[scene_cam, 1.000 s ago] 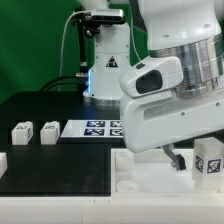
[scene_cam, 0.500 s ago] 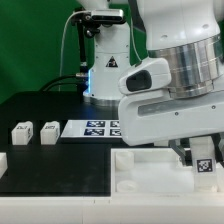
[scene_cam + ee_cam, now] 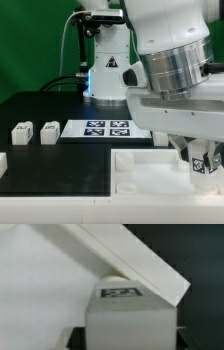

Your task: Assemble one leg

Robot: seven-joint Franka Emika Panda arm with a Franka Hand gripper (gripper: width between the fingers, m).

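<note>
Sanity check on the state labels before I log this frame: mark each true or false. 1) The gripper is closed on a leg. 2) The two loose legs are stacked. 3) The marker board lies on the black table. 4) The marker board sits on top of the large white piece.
1) The gripper is closed on the held leg, tag visible. True.
2) The loose legs are stacked. False: they stand side by side, apart, on the black table at the exterior view's left.
3) The marker board lies on the black table. True.
4) The marker board sits on the large white piece. False: it lies flat on the table, clear of that piece.
</note>
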